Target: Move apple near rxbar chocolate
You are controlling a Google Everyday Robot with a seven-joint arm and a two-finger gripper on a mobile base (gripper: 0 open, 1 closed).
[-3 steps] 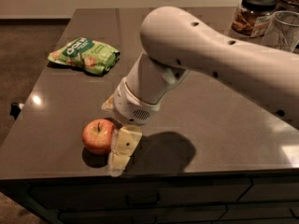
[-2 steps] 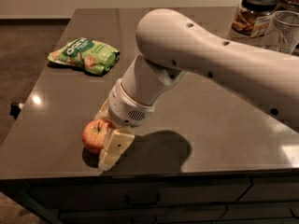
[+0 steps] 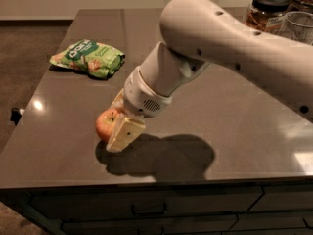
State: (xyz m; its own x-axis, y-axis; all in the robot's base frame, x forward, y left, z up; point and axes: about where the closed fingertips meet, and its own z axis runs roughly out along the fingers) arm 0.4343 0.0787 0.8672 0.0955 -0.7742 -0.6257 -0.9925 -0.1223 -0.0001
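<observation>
The red-and-yellow apple point(image 3: 104, 124) is near the front left of the dark table point(image 3: 230, 116). My gripper point(image 3: 115, 121) reaches down from the big white arm point(image 3: 220, 43) and is shut on the apple. One pale finger point(image 3: 125, 133) is on the apple's near right side and the other point(image 3: 118, 101) is behind it. The apple seems to sit slightly above its shadow on the table. The rxbar chocolate is not in view; it may be hidden behind the arm.
A green crinkled snack bag point(image 3: 88, 58) lies at the back left. A glass jar with a dark lid point(image 3: 266, 11) and a clear glass container point(image 3: 299, 26) stand at the back right. The table's front edge runs just below the apple, with drawers point(image 3: 146, 209) under it.
The gripper has closed in around the apple. The apple now sits higher in the picture and a little to the right, carried with the gripper.
</observation>
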